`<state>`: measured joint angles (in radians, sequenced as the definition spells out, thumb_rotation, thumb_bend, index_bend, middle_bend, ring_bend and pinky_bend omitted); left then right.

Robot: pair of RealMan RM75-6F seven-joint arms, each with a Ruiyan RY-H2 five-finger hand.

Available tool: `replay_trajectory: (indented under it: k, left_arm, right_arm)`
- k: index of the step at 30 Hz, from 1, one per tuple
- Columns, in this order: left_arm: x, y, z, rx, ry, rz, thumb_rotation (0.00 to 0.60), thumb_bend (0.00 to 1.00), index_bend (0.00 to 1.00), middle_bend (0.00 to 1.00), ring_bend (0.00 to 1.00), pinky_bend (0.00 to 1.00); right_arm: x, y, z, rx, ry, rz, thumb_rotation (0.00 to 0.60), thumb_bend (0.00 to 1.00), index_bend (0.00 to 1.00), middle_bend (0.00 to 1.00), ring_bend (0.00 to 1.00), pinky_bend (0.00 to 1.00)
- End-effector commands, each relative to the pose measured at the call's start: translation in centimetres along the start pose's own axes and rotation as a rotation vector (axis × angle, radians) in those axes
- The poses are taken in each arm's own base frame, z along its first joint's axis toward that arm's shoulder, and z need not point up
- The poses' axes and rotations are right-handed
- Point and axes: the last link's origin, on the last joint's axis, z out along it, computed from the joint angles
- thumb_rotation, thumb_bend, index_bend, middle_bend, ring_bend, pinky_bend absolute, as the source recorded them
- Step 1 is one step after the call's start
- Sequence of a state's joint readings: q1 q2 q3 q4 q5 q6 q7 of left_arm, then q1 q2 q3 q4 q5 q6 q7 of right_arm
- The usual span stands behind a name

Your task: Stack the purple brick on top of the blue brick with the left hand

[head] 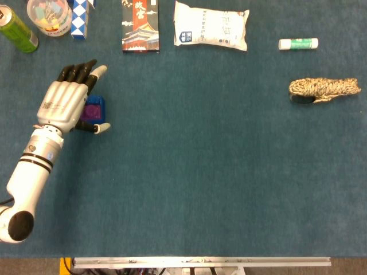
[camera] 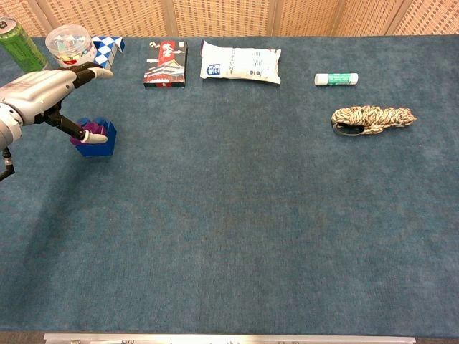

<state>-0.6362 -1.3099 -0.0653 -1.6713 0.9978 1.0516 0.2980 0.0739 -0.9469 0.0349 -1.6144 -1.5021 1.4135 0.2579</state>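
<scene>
The purple brick (head: 92, 112) (camera: 90, 130) sits on top of the blue brick (head: 99, 103) (camera: 97, 148) at the left of the table. My left hand (head: 66, 103) (camera: 41, 89) hovers over the stack from the left, covering its left part in the head view. Its fingers are stretched out and apart above the bricks. The thumb reaches across the near side of the purple brick; I cannot tell whether it touches. Nothing is held. My right hand is in neither view.
Along the far edge stand a green can (head: 17, 28), a clear tub (head: 49, 14), a blue-white puzzle (head: 80, 14), a red-black box (head: 140, 26), a white packet (head: 211, 26) and a glue stick (head: 298, 43). A rope bundle (head: 324, 89) lies at the right.
</scene>
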Motion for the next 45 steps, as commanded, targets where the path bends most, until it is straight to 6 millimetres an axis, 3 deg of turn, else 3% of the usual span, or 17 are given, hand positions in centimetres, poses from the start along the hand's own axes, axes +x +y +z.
replay_trajectory:
  k: [1, 12, 16, 18, 22, 26, 34, 37, 40, 45]
  left_arm:
    - [-0.5, 0.0, 0.7, 0.024, 0.038, -0.014, 0.518, 0.00, 0.00, 0.00, 0.00, 0.01]
    - [-2.3, -0.1, 1.4, 0.056, 0.109, -0.003, 0.519, 0.00, 0.00, 0.00, 0.00, 0.00]
    - [-2.7, -0.2, 1.7, 0.061, 0.104, -0.006, 0.517, 0.00, 0.05, 0.00, 0.00, 0.00]
    - [-2.7, -0.3, 1.8, 0.062, 0.116, -0.001, 0.527, 0.04, 0.10, 0.00, 0.00, 0.00]
    - [-2.7, -0.3, 1.8, 0.057, 0.136, 0.002, 0.588, 0.25, 0.18, 0.00, 0.00, 0.00]
    - [-2.6, -0.1, 1.9, 0.051, 0.164, -0.003, 0.600, 0.41, 0.23, 0.02, 0.00, 0.00]
    - [-2.6, 0.0, 1.8, 0.048, 0.187, -0.001, 0.600, 0.51, 0.26, 0.08, 0.05, 0.01]
    - [-2.7, 0.0, 1.8, 0.056, 0.189, 0.018, 0.600, 0.59, 0.26, 0.09, 0.08, 0.07]
    - [-2.9, 0.0, 1.9, 0.066, 0.180, 0.029, 0.600, 0.64, 0.25, 0.09, 0.10, 0.20]
    - [-2.9, 0.1, 2.1, 0.074, 0.185, 0.026, 0.600, 0.65, 0.23, 0.07, 0.10, 0.23]
  right_arm:
    - [0.0, 0.0, 0.0, -0.001, 0.001, 0.001, 0.600, 0.49, 0.24, 0.27, 0.08, 0.21]
    - [0.1, 0.1, 0.0, -0.001, 0.003, 0.004, 0.600, 0.49, 0.24, 0.27, 0.08, 0.21]
    - [0.1, 0.1, 0.0, -0.002, 0.003, 0.005, 0.600, 0.49, 0.24, 0.27, 0.08, 0.21]
    - [0.1, 0.1, 0.0, -0.002, 0.003, 0.006, 0.600, 0.49, 0.24, 0.27, 0.08, 0.21]
    - [0.1, 0.1, 0.0, -0.003, 0.002, 0.008, 0.600, 0.49, 0.24, 0.27, 0.08, 0.21]
    - [0.1, 0.1, 0.0, -0.002, 0.002, 0.009, 0.600, 0.48, 0.24, 0.27, 0.08, 0.21]
    - [0.1, 0.1, 0.0, -0.003, 0.001, 0.010, 0.600, 0.48, 0.24, 0.27, 0.08, 0.21]
    - [0.1, 0.1, 0.0, -0.004, 0.000, 0.010, 0.600, 0.48, 0.24, 0.27, 0.08, 0.21]
    - [0.1, 0.1, 0.0, -0.005, 0.000, 0.011, 0.600, 0.48, 0.24, 0.27, 0.08, 0.21]
    - [0.1, 0.1, 0.0, -0.005, -0.001, 0.011, 0.600, 0.48, 0.24, 0.27, 0.08, 0.21]
